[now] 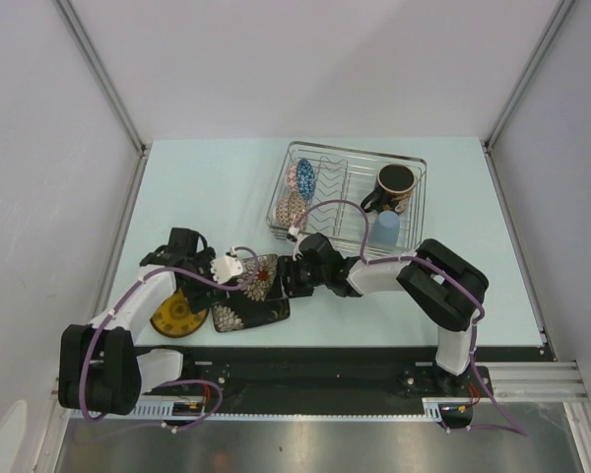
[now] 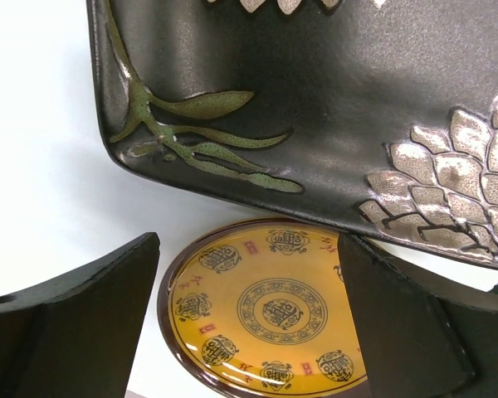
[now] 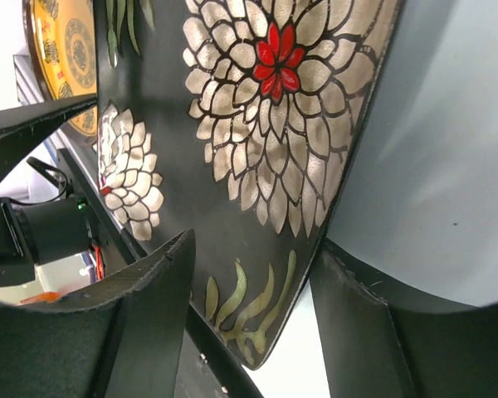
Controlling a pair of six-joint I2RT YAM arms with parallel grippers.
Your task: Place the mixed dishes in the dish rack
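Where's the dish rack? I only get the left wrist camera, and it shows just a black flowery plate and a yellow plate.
Observer: The top camera shows the dish rack on the far side of the table, off to the right of the black plate and yellow plate.
Operator: What's in it already?
Observer: Four pieces: a blue patterned bowl and a beige-pink bowl at its left end, a black mug and a light-blue cup at its right.
Operator: Is the other arm helping?
Observer: The right pincer is at the black plate's right edge, with a corner of the plate between its fingers.
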